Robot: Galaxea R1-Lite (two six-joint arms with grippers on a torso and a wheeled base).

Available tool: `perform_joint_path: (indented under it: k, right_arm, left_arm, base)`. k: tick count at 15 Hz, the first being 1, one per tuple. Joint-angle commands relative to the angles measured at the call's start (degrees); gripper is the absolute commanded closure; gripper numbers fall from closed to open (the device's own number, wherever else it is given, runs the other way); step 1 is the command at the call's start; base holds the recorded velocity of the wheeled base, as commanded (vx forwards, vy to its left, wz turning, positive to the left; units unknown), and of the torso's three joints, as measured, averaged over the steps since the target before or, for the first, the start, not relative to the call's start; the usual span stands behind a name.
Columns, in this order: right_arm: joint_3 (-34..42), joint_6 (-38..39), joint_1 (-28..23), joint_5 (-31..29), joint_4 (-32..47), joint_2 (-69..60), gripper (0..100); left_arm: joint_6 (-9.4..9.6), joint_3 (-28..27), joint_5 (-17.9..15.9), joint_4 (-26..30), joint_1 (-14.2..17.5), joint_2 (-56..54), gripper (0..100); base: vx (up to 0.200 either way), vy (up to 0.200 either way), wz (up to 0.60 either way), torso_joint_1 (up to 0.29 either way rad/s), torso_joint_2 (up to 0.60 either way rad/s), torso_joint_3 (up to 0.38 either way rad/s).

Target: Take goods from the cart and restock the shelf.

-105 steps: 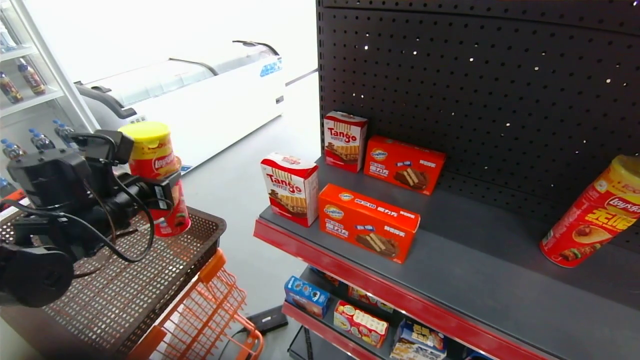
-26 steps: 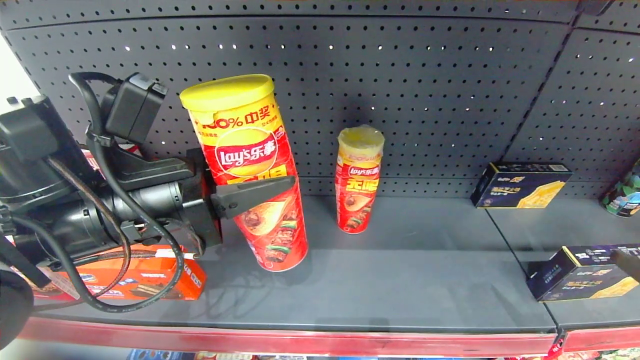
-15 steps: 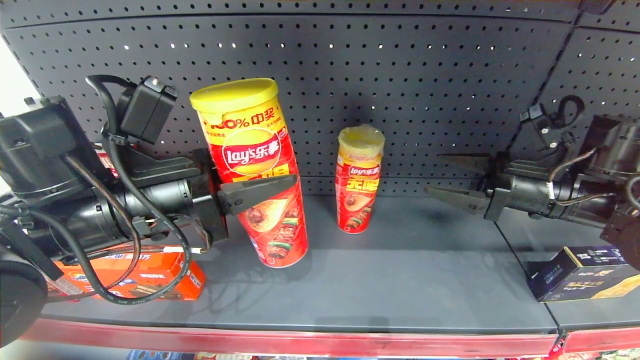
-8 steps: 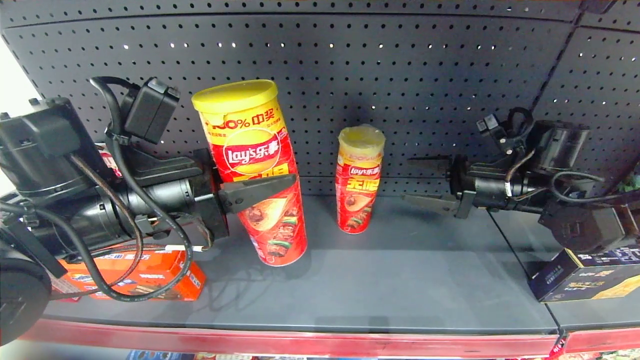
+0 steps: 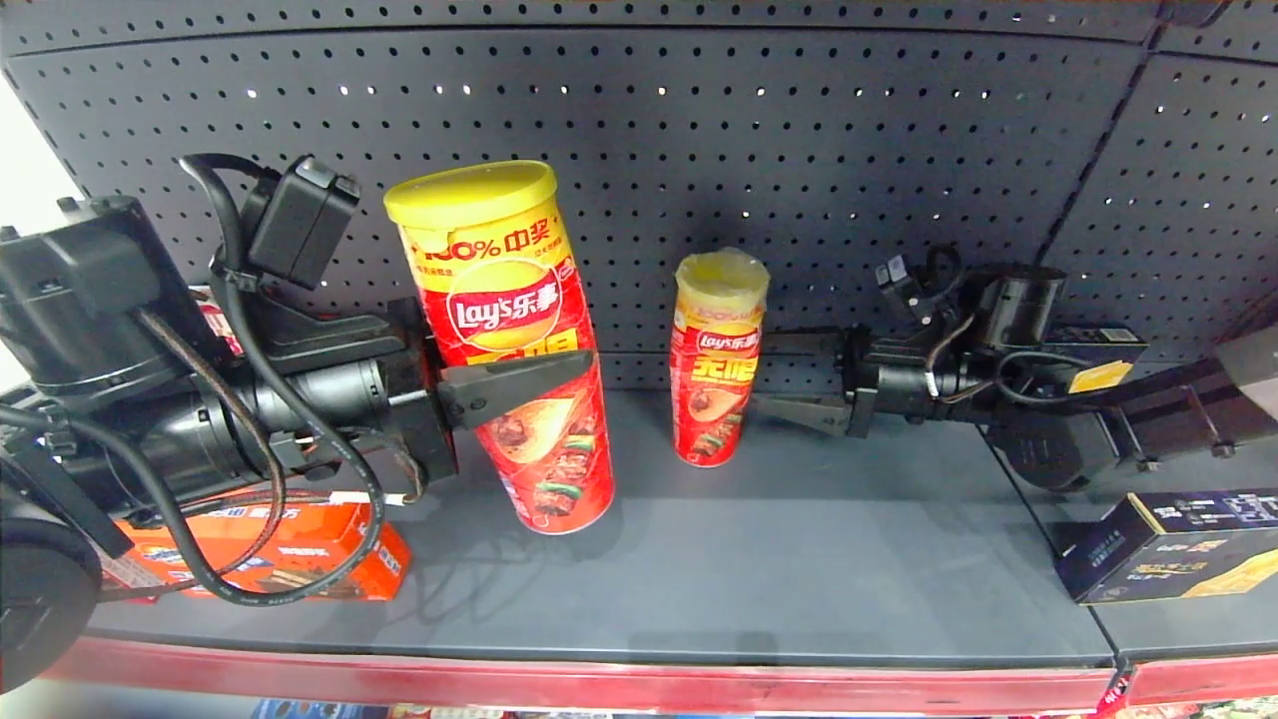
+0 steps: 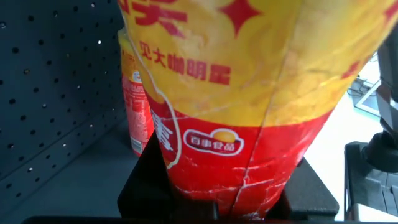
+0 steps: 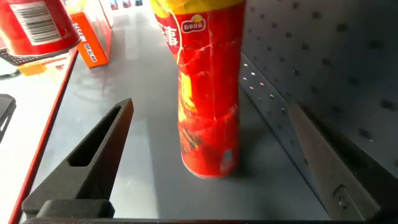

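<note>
shelf deck [image 5: 799,559] lies under left gripper [image 5: 544,374] clamping tilted chips can [image 5: 499,300]: best to level it, seat base flat, then let go.

- Left arm [image 5: 200,419]: comes in level from the left side, forearm and wrist near horizontal. A camera [image 5: 295,220] sits on top of the wrist and a cable [image 5: 250,559] loops below it.
- Left hand [image 5: 544,350]: clamped on the middle of a can [image 5: 494,300]. The near finger [image 5: 519,379] lies across its front; the far finger is hidden behind it. The can is held upright with a slight lean.
- Right arm [image 5: 1048,409]: comes in from the right side, wrist level, pointing toward the left arm.
- Right hand [image 5: 774,369] [image 7: 208,115]: fingers [image 7: 93,155] spread wide, gripping nothing. A small can [image 5: 719,359] [image 7: 208,93] stands in line with the gap, with the near fingertip just beside it.
</note>
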Motion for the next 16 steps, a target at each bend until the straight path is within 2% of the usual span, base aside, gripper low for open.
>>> perform_joint_path:
  k: [1, 5, 14, 15, 16]
  right_arm:
    - [-2.19, 0.01, 1.2, 0.02, 0.18, 2.86, 0]
    - [-7.2, 0.18, 3.75, -0.77, 0.44, 6.73, 0]
    - [-9.66, 0.27, 5.07, -3.85, -0.26, 9.19, 0]
    - [-9.66, 0.27, 5.07, -3.85, -0.26, 9.19, 100]
    - [-9.66, 0.36, 5.33, -3.94, -0.18, 9.1, 100]
  left_arm:
    - [-0.01, 0.06, 0.02, 0.0, 0.07, -0.07, 100]
    - [-0.01, 0.23, 0.02, 0.0, 0.07, -0.07, 100]
    - [-0.1, 0.85, 0.28, -0.79, 0.15, -0.07, 100]
    - [-0.1, 0.85, 0.28, -0.79, 0.15, -0.07, 100]
    - [-0.1, 1.29, 0.28, -0.79, 0.24, -0.15, 100]
  base:
    - [0.0, 0.0, 0.0, 0.0, 0.0, 0.0]
    - [0.0, 0.0, 0.0, 0.0, 0.0, 0.0]
    - [0.0, 0.0, 0.0, 0.0, 0.0, 0.0]
    - [0.0, 0.0, 0.0, 0.0, 0.0, 0.0]
    - [0.0, 0.0, 0.0, 0.0, 0.0, 0.0]
